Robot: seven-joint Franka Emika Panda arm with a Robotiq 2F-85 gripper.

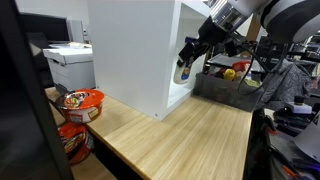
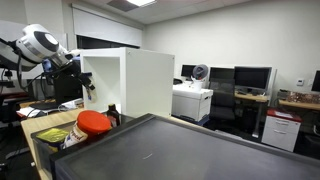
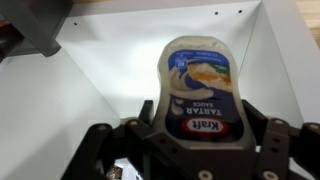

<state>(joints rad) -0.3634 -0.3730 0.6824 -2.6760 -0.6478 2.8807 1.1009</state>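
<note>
My gripper (image 3: 200,125) is shut on a Kraft tartar sauce bottle (image 3: 197,85), white with a blue label, its far end pointing into the open white cabinet (image 3: 130,45). In an exterior view the gripper (image 1: 187,62) holds the bottle (image 1: 183,72) at the cabinet's open front (image 1: 130,50), above the shelf floor. In the other exterior view the arm (image 2: 45,45) reaches to the cabinet's opening (image 2: 100,80); the bottle is small but visible there.
A wooden table (image 1: 190,135) carries the cabinet. Red noodle bowls (image 1: 82,100) stand at its near corner, also in an exterior view (image 2: 92,122). A grey bin with items (image 1: 228,85) sits beside the cabinet. Office desks and monitors (image 2: 250,78) stand behind.
</note>
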